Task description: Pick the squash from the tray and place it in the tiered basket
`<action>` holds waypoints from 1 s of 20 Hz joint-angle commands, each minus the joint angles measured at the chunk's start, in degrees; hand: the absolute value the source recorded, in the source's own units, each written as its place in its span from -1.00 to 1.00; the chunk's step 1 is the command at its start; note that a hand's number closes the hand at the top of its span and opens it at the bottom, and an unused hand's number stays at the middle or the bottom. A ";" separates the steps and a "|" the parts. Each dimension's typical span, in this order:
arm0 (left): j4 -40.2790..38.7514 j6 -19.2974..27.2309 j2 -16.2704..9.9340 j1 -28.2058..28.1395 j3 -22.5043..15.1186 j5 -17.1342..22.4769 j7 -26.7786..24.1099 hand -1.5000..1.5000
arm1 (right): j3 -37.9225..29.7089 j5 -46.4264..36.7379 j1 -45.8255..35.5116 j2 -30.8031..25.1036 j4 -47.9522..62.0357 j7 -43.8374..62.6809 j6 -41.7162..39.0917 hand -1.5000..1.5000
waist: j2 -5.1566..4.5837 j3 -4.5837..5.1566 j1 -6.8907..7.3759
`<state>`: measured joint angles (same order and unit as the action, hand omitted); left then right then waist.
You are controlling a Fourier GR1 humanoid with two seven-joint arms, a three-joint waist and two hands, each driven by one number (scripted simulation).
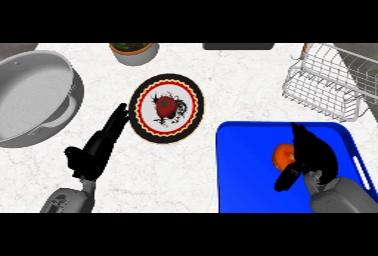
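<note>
Right hand (314, 152): over the blue rectangular plastic tray (247, 172), fingers and thumb open beside the orange squash (283, 155).
Squash: on the tray.
Left hand (100, 142): left of tray, fingers straight, grasping nothing.
White wire tiered basket (325, 82): beyond the tray.

Surface (184, 165): white marble with faint grey veining, evenly lit. Dark slab (238, 46) at far edge. Grey strip (15, 48) at far-left corner.

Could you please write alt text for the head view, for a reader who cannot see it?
The robot's right hand is open beside an orange squash on a blue tray, below a white wire tiered basket. The left hand rests open beside a patterned plate holding a tomato; a grey pan sits at left.
</note>
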<state>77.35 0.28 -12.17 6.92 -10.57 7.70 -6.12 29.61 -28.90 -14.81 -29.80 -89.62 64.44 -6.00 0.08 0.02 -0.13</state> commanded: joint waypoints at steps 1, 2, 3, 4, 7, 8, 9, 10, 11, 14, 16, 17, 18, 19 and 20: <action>0.28 -1.21 -0.54 0.78 1.46 -0.07 1.96 0.00 | -1.54 -3.53 2.34 2.75 2.90 2.55 0.73 -1.00 | -0.06 -0.02 0.12; 0.78 -0.59 0.37 -0.88 0.22 -0.84 1.63 0.00 | -4.04 -0.46 1.35 0.15 -2.35 6.55 -4.85 -1.00 | 0.02 0.00 0.00; -2.35 -0.10 2.09 -0.66 -0.13 -2.14 -2.15 0.00 | -3.14 -2.97 5.06 0.34 -0.72 2.33 -1.28 -1.00 | -0.04 0.00 -0.14; -1.45 -1.11 1.31 1.10 0.92 -1.36 -0.05 0.00 | -2.66 -4.16 3.13 4.42 2.38 3.37 -0.83 -1.00 | -0.08 -0.01 0.10; -3.68 -2.38 0.79 4.08 3.61 -1.05 1.29 0.00 | -4.79 -6.87 2.58 6.33 7.12 -1.47 -0.23 -1.00 | -0.11 -0.02 0.12; -1.53 -1.57 1.95 0.80 2.25 -2.18 0.00 0.00 | -3.89 -8.26 1.51 9.40 7.53 0.50 -0.86 -1.00 | -0.08 -0.02 0.27; 5.66 -3.12 0.08 -0.50 2.52 -0.43 5.84 0.00 | -7.17 -6.68 4.12 5.30 6.43 -4.42 -1.53 -1.00 | -0.01 -0.03 0.27; 0.38 -2.91 1.74 0.10 3.02 -2.02 0.56 0.00 | -8.70 -7.29 4.64 5.19 6.58 -5.61 -2.24 -1.00 | -0.06 -0.02 0.12; -2.48 -3.48 2.37 1.28 3.69 -2.28 -0.27 0.00 | -7.05 -9.68 6.34 8.55 6.28 -5.10 0.09 -1.00 | -0.07 -0.02 0.06; -3.80 -4.04 1.77 1.77 4.67 -1.45 -0.76 0.00 | -6.98 -11.25 6.00 9.14 4.75 -11.10 6.17 1.00 | -0.06 -0.02 -0.05; -0.47 -3.63 1.81 -0.73 3.76 -2.67 -0.22 0.00 | -6.83 -14.32 3.04 11.47 8.69 -12.02 7.08 1.00 | -0.06 -0.03 0.33; 3.63 -3.59 1.60 -2.20 2.82 -3.27 2.93 0.00 | -6.82 -15.65 5.34 11.73 10.41 -14.77 8.71 1.00 | -0.03 -0.04 0.34; -0.42 -5.55 1.69 -2.11 4.62 -2.08 -0.50 0.00 | -8.91 -15.48 5.89 9.94 10.93 -17.53 8.13 1.00 | -0.07 -0.02 0.20; 2.00 -3.09 3.33 -0.45 3.86 -3.84 1.51 0.00 | -9.78 -15.81 2.14 11.96 13.26 -17.42 5.96 1.00 | -0.07 -0.03 0.29; -2.39 -4.34 3.40 -0.10 4.63 -3.61 -1.36 0.00 | -9.51 -17.05 0.44 14.16 13.80 -16.00 7.00 1.00 | -0.10 -0.02 0.27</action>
<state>76.96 -3.33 -9.64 6.68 -6.80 4.77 -5.73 21.23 -43.18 -11.49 -19.07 -79.13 50.25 0.05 0.11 0.15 0.05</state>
